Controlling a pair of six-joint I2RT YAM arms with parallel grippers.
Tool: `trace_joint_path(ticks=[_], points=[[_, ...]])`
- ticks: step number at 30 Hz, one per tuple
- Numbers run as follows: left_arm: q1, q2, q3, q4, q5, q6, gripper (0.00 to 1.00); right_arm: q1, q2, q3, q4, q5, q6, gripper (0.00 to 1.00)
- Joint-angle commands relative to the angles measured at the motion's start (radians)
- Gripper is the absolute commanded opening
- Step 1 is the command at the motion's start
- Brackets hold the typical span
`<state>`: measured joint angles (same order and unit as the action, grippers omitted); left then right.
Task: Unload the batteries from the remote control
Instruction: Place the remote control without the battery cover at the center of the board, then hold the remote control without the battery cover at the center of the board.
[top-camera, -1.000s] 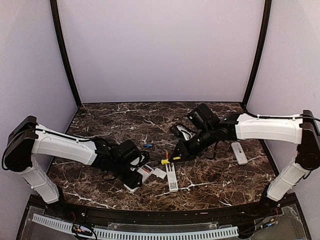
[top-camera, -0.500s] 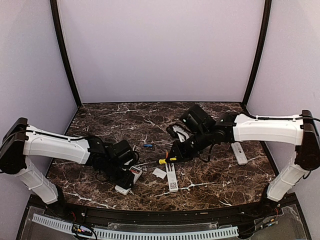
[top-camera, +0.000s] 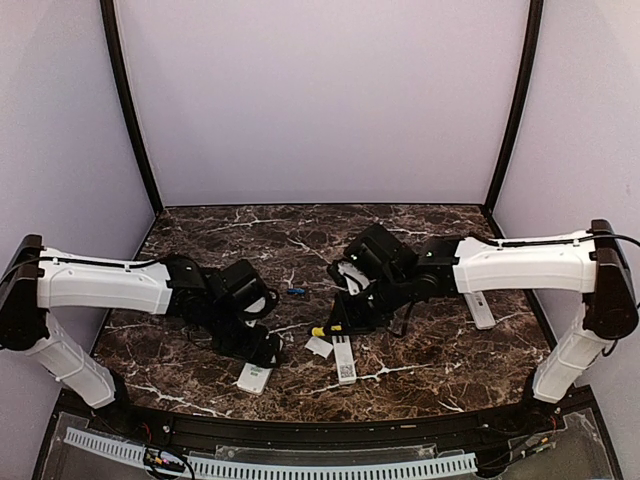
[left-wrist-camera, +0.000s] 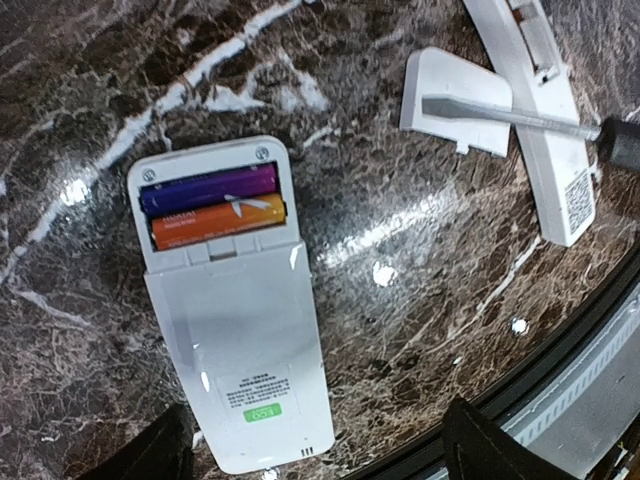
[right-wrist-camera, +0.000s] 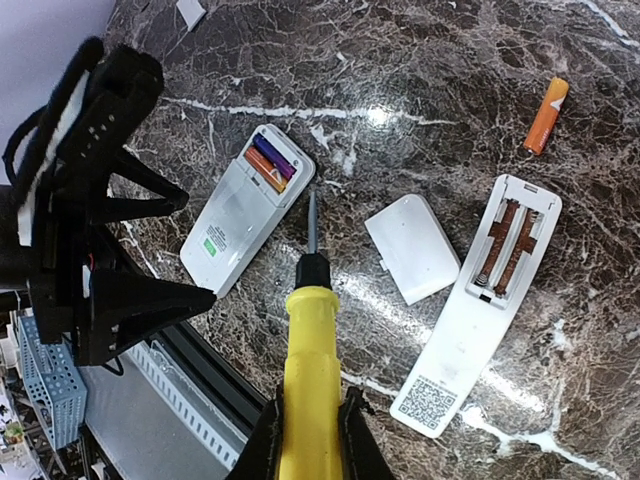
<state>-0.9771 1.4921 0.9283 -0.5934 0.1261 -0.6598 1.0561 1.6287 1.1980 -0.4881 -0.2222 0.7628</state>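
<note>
one remote (right-wrist-camera: 455, 350) done — two batteries (left-wrist-camera: 220, 220) to pull from other remote (left-wrist-camera: 235, 340); right gripper (right-wrist-camera: 307, 440) pinching screwdriver (right-wrist-camera: 305, 340), left gripper (left-wrist-camera: 315, 430) spread.

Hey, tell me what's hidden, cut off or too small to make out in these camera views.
1. Top view: the batteries in the loaded remote are hidden by the left gripper.
2. Left wrist view: the empty remote is cut by the top edge; the left fingers by the bottom edge.
3. Right wrist view: the right fingers are cut off by the bottom edge.
4. Loaded remote's label print: too small everywhere.
</note>
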Motion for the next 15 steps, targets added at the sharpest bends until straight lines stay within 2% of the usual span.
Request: trace_joint_path(ticks=[1,5,7,8,15], points=[[0.095,-0.076,0.001,-0.001,0.107,0.021,0.85,0.04,0.015,0.041,0.038,0.073,0.066,0.0],[0.202,-0.099,-0.008,0.015,0.191,0.09,0.78,0.062,0.033,0.057,0.046,0.091,0.102,0.0],[0.246,-0.088,-0.011,0.022,0.232,0.125,0.71,0.073,0.046,0.076,0.032,0.108,0.116,0.0],[0.257,-0.083,-0.013,0.032,0.26,0.135,0.67,0.078,0.055,0.087,0.023,0.113,0.121,0.0],[0.337,-0.006,-0.021,0.078,0.38,0.196,0.53,0.106,0.107,0.15,-0.023,0.114,0.16,0.0]])
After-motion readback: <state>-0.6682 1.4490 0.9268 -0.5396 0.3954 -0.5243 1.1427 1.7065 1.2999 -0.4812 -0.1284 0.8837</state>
